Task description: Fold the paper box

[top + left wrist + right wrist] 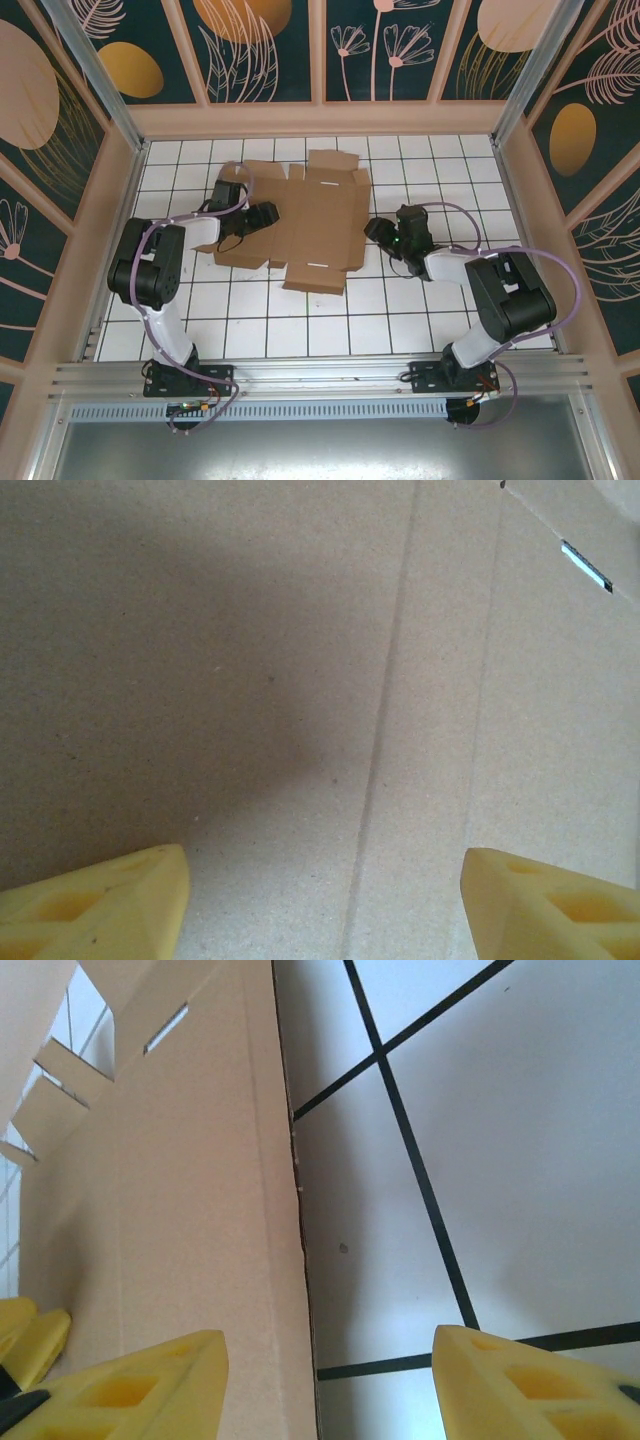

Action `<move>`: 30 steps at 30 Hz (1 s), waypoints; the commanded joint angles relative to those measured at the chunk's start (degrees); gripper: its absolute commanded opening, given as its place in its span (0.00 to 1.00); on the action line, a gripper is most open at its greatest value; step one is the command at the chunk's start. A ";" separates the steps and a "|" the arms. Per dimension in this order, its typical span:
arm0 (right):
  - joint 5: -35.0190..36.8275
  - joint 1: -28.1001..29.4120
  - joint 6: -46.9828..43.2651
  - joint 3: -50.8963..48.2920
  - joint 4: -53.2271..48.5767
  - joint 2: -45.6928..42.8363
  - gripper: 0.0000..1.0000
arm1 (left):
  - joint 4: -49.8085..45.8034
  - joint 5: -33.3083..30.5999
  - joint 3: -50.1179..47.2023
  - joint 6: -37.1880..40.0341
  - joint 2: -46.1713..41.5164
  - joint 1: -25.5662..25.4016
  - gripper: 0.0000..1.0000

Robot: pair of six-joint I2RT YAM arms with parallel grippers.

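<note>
unfolded paper box on the surface, left end effector open over it, right end effector open at its edge

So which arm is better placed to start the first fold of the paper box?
Probably the right. The right gripper holds its jaws open astride the edge of the paper box, so it could grip there. The left gripper is open over a flat panel, with no edge to take.
</note>
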 commanded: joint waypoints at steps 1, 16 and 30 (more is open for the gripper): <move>1.97 0.15 1.83 -0.31 7.45 0.00 0.56 | -1.52 2.43 -4.34 -4.66 0.26 -0.31 0.73; -3.84 -0.69 -2.26 4.42 11.31 9.44 0.48 | -0.46 2.23 -7.47 -6.40 -1.78 -0.19 0.81; -5.29 -1.38 -5.85 11.20 8.07 16.05 0.14 | -1.01 2.28 -7.58 -5.35 -2.32 -0.23 0.81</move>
